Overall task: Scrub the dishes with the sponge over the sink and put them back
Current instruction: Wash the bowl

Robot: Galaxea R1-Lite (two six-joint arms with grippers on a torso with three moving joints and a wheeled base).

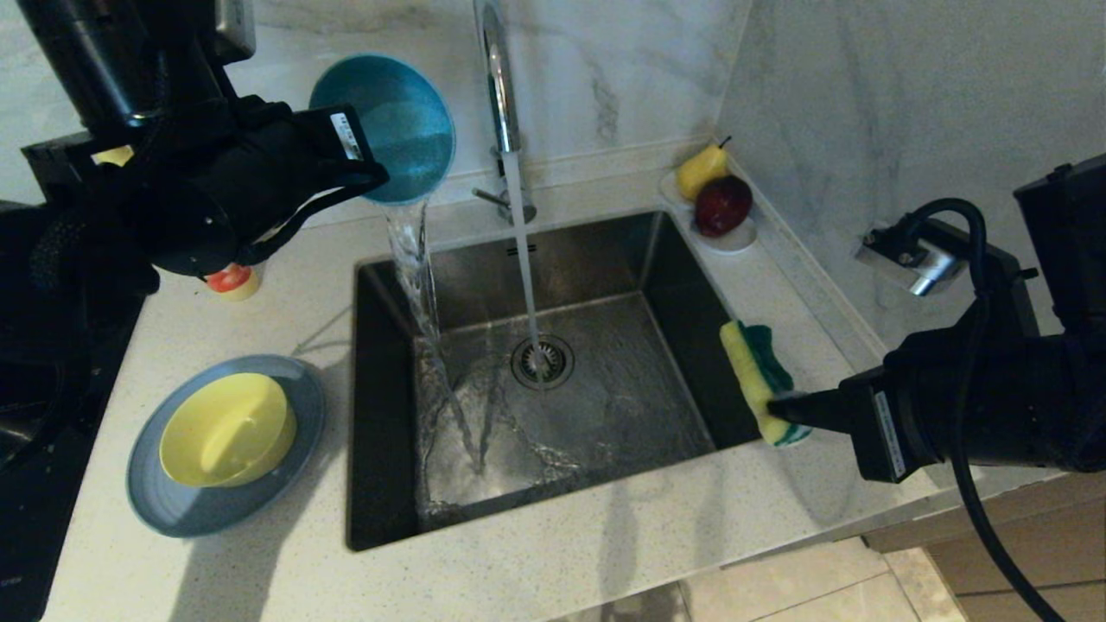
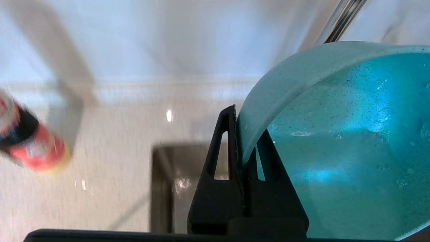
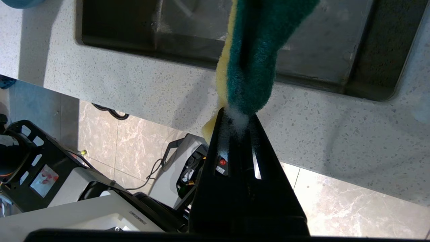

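Note:
My left gripper (image 1: 367, 177) is shut on the rim of the teal-blue bowl (image 1: 393, 125), held tipped above the sink's (image 1: 389, 484) back left corner, and water pours from it into the basin. In the left wrist view the black fingers (image 2: 228, 141) pinch the bowl's (image 2: 336, 134) wall. My right gripper (image 1: 782, 404) is shut on the green-and-yellow sponge (image 1: 756, 376) over the sink's right edge; foam shows at the fingertips (image 3: 237, 116) below the sponge (image 3: 252, 67). The yellow bowl (image 1: 226, 429) sits in the grey-blue plate (image 1: 160, 497) on the counter, left of the sink.
The chrome faucet (image 1: 499, 95) runs a stream onto the drain strainer (image 1: 542, 361). A white dish with a pear and a red apple (image 1: 721, 205) stands at the back right corner. A red-capped bottle (image 1: 232, 278) stands behind the plate, under my left arm.

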